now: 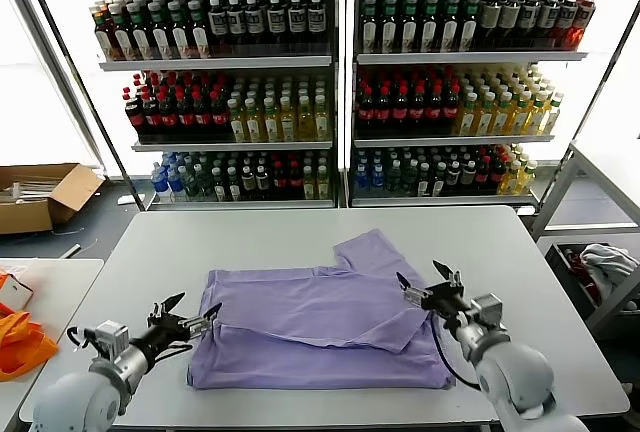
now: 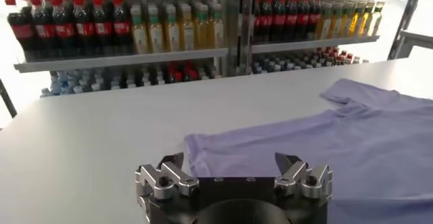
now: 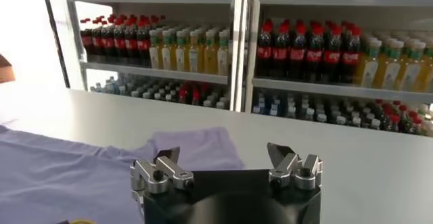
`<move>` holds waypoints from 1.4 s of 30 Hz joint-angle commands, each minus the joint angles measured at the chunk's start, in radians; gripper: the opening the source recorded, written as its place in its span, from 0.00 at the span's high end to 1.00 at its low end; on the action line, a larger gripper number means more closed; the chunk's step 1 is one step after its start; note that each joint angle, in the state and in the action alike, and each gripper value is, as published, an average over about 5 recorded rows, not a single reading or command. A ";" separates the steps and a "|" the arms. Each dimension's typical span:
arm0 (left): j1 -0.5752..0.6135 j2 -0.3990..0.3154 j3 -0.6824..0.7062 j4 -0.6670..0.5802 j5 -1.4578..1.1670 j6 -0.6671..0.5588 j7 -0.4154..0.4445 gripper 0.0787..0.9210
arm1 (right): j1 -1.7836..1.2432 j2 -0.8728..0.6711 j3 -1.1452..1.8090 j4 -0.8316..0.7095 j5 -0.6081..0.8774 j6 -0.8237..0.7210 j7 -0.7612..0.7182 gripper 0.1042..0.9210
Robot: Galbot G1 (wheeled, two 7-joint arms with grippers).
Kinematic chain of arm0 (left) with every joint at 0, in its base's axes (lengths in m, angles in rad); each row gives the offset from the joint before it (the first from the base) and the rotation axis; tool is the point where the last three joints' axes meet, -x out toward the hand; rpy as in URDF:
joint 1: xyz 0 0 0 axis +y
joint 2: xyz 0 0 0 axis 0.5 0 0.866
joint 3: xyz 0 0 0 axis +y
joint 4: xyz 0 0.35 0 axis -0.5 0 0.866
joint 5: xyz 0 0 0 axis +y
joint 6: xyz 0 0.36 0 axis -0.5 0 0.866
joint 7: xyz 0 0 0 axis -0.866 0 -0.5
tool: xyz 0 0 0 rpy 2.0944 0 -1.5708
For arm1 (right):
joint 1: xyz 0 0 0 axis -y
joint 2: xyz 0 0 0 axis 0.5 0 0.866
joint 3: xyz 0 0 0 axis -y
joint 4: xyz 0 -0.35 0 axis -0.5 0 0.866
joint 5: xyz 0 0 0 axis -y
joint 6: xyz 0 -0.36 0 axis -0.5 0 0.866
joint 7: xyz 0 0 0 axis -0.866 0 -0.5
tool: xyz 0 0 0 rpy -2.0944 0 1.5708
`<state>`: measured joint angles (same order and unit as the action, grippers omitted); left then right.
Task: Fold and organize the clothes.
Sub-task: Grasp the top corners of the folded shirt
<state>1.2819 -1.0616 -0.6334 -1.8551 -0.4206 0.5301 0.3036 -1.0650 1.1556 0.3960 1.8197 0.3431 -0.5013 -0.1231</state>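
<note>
The left gripper (image 1: 188, 318) hovers at the near-left edge of the T-shirt (image 1: 320, 327), jaws spread wide and holding nothing; its wrist view shows the fabric corner lying between and just beyond the fingertips. The right gripper (image 1: 431, 285) sits at the shirt's right edge, also spread wide and empty, near the point where the folded upper layer ends. The T-shirt lies on the table (image 1: 250, 242), partly folded: an upper layer overlaps a lower one, and one sleeve (image 1: 372, 249) projects toward the far side. Probable fault one: a jaw closes on the upper layer only, so a lift would peel the fold open instead of carrying both layers. Probable fault two: a jaw closes above the fabric and grasps nothing, since the knit lies flat and thin against the table. Probable fault three: unequal travel of the two arms would skew the fold line and leave the projecting sleeve outside the stack. Soft knit is likely to drag and bunch if pulled along the surface rather than lifted. Farther off, an orange fabric (image 1: 18, 342) lies on a side table at left, and bottle shelves (image 1: 340, 62) stand behind; neither is within reach of the likely motion.
</note>
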 commanded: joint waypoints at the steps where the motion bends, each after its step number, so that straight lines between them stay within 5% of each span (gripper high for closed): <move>1: -0.335 0.071 0.156 0.348 -0.020 -0.003 0.039 0.12 | 0.351 0.069 -0.139 -0.384 -0.050 -0.077 -0.042 0.12; 13: -0.354 0.044 0.174 0.389 -0.019 -0.007 0.031 0.12 | 0.515 0.166 -0.189 -0.630 -0.058 -0.073 -0.035 0.12; 24: -0.319 0.018 0.176 0.373 0.007 -0.006 0.042 0.12 | 0.512 0.201 -0.188 -0.670 -0.072 -0.069 -0.023 0.13; 37: -0.340 -0.008 0.208 0.401 0.025 -0.007 0.067 0.13 | 0.488 0.202 -0.199 -0.657 -0.054 -0.076 -0.034 0.54; 42: -0.342 -0.008 0.207 0.405 0.025 -0.006 0.073 0.26 | 0.485 0.205 -0.202 -0.630 -0.031 -0.076 -0.027 0.72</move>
<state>0.9495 -1.0686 -0.4352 -1.4664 -0.4020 0.5196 0.3681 -0.5890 1.3500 0.2002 1.1860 0.2917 -0.5708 -0.1537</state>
